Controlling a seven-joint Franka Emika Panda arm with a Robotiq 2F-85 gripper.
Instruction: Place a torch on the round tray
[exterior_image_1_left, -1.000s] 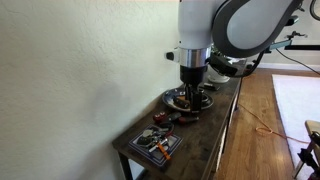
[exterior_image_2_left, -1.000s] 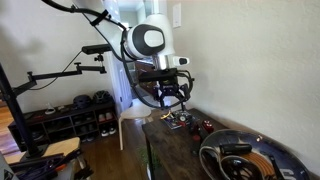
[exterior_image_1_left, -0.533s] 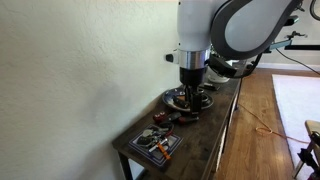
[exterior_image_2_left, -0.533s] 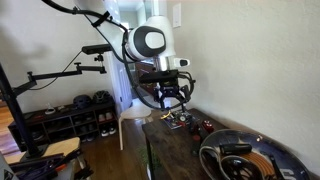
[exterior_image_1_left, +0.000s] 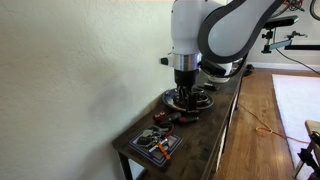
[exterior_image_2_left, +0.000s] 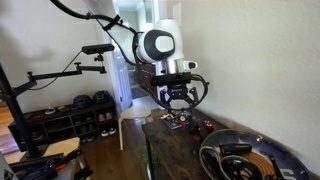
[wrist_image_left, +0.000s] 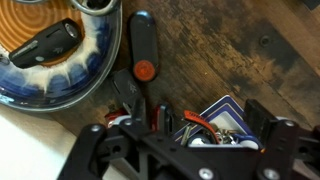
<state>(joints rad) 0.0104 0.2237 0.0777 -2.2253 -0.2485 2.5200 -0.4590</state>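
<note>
Torch, black with an orange button, lies flat on the desk about midway between its two long edges, just beside the round tray but not on it. My tool hangs above it, spread and empty. Its opening is set across the torch's narrow body, which I judge to be preparation for descent and pinch.

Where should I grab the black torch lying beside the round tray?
Across the slim barrel of the torch, near its orange button, from straight above: it lies flat on the table, long sides exposed, with the round tray close on one side.
</note>
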